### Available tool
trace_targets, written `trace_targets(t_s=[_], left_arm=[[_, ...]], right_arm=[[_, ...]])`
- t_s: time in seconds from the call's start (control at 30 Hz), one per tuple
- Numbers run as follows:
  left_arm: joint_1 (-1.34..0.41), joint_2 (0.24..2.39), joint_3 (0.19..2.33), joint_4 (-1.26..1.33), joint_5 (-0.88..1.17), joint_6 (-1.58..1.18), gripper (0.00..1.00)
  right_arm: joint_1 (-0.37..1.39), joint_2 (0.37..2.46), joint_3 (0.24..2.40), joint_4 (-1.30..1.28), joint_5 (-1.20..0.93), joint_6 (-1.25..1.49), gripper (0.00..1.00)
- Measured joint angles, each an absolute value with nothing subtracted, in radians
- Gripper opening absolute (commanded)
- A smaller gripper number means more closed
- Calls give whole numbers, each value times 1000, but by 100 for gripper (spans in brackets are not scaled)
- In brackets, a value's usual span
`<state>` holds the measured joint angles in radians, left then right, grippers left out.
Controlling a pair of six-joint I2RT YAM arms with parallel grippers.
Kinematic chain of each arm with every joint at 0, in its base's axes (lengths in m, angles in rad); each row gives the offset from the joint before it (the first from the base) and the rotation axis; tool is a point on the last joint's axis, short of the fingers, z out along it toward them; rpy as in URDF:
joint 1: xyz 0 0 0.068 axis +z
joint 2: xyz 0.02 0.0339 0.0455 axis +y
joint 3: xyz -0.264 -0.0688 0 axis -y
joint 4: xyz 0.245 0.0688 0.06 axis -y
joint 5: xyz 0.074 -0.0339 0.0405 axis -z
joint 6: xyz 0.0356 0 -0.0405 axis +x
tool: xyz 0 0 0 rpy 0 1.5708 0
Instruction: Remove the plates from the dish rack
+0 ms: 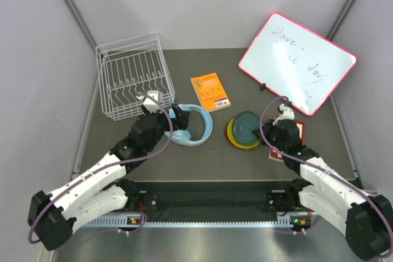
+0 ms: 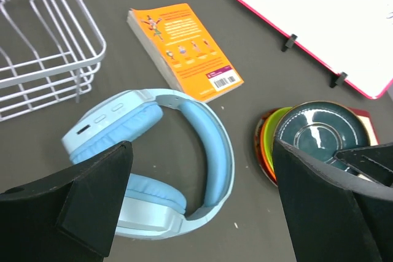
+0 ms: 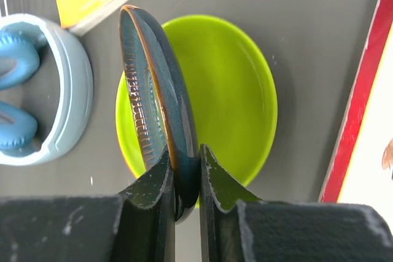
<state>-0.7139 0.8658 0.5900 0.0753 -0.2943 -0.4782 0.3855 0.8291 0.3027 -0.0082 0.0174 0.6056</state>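
1. The dark table (image 1: 215,151) carries everything.
2. A pink-framed whiteboard (image 1: 298,62) leans at the far right corner. Its handwriting starts with "Have", and a lower line looks like "day". The rest cannot be read.
3. The dish rack (image 1: 132,78), white wire, stands at the far left corner.
4. Light blue headphones (image 1: 193,127) lie left of centre, between the rack and the plates. The left claw (image 2: 202,151) hangs over them, spread wide and holding nothing.
5. An orange book (image 1: 210,91) lies near the table's centre. It shows a barcode; its print is too small to read.
6. The stack of plates (image 1: 244,130) sits right of centre, well apart from the rack. The yellow-green plate (image 3: 233,90) lies above orange and dark red rims.
7. The right claw (image 3: 184,164) is clamped on the rim of the teal-blue plate (image 3: 153,90), which is held tilted over the yellow-green one.
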Motion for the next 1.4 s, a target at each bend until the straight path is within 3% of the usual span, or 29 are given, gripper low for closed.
trace_targets(t_s=[0.17,0.4,0.43,0.57,0.63,0.8,1.07,1.4], left_arm=[[-714,857,583,39,-352,-464,99],[-714,843,564,20,-418,-451,99],[-714,839,564,19,-424,-450,99],[-714,827,564,17,-455,-442,99],[-714,827,564,12,-467,-442,99],[-714,825,564,-14,-489,-442,99],[-714,814,565,-31,-505,-437,99],[-714,843,585,-75,-530,-405,99]], right_arm=[[370,897,317,46,-4,605,9],[370,928,343,49,-27,598,36],[370,928,343,38,-25,594,43],[370,926,345,-42,-20,573,48],[370,925,352,-74,-19,565,56],[370,915,389,-142,-5,538,64],[370,855,455,-239,62,493,69],[370,612,392,-236,271,463,72]])
